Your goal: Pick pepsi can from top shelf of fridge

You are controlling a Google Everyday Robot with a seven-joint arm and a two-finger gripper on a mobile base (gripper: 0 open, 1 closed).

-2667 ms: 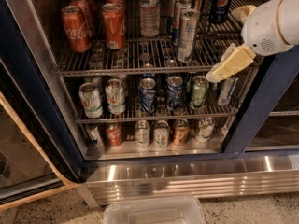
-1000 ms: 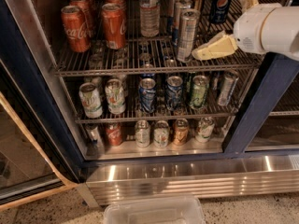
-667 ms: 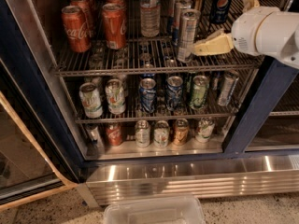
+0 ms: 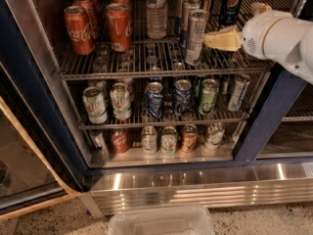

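One empty end effector, jaws apart, hovers at the top shelf's right end, just before the pepsi can at the back; best clear the silver can, straddle squarely, then close

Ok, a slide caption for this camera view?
Cream-coloured gripper over the chrome wire top shelf, near the dark navy pepsi can.

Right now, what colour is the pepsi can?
The pepsi can is dark navy, camera view; the gripper is just below it.
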